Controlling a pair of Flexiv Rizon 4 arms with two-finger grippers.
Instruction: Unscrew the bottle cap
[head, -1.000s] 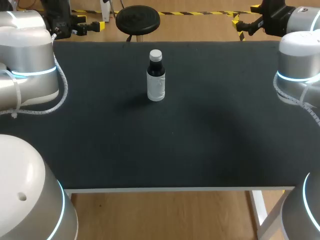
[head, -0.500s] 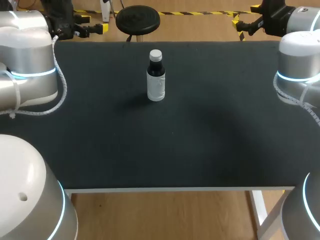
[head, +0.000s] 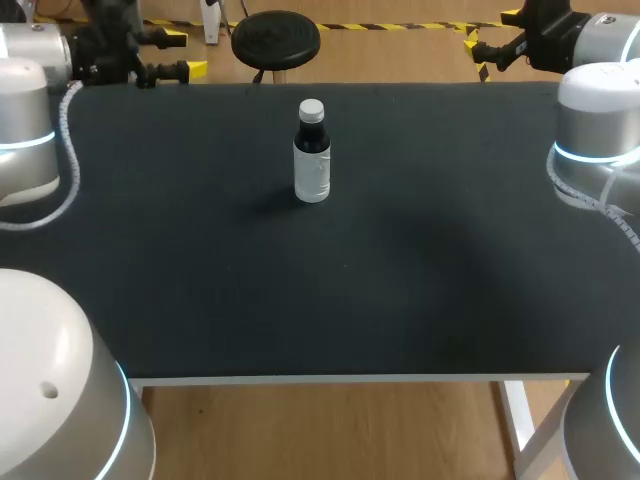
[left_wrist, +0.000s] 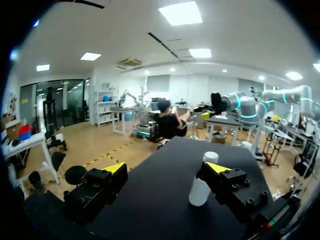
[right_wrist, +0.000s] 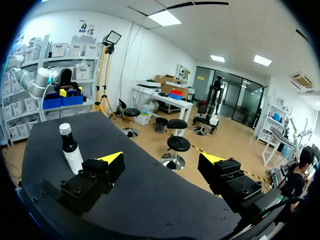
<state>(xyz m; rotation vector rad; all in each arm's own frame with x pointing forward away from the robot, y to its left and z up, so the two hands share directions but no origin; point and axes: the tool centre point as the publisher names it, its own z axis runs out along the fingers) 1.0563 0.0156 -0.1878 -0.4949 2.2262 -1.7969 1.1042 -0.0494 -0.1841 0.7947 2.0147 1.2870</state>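
Lately: left gripper (head: 180, 55) has turned at the far left corner of the table (head: 400, 300), jaws apart, towards the bottle (head: 312, 165); right gripper (head: 490, 30) unmoved, jaws apart. Bottle upright at far centre, cap (head: 311, 108) on, untouched; approach judged only beginning

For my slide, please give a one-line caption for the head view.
Capped bottle upright on the black table; left pincer and right pincer open at the far corners.
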